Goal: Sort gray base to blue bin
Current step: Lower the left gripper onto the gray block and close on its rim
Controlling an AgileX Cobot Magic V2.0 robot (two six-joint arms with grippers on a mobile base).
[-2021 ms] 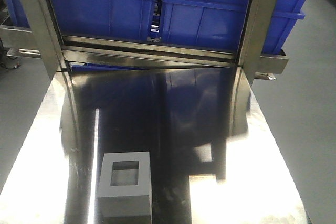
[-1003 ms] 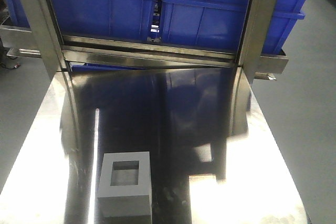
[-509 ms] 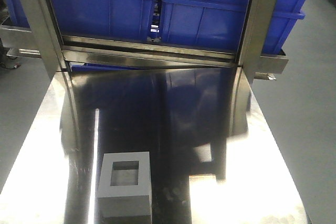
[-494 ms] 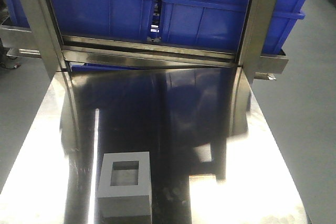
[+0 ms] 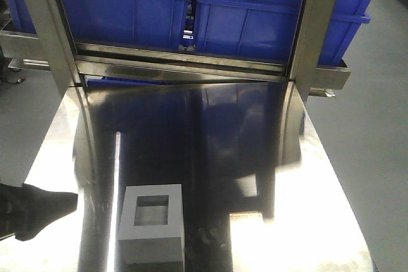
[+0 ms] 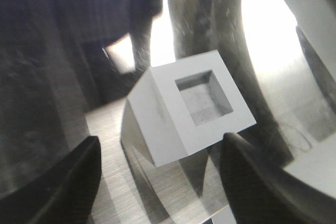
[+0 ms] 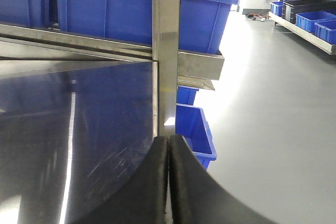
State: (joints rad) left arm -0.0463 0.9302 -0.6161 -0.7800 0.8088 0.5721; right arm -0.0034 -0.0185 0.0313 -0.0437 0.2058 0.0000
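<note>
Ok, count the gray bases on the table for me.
1. The gray base stands on the steel table, by the edge nearest the robot, left of centre, recess up. Parts of the table lie outside the views, so others may be hidden.

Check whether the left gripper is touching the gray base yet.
Apart. The front view shows bare steel table between the left gripper and the gray base.
</note>
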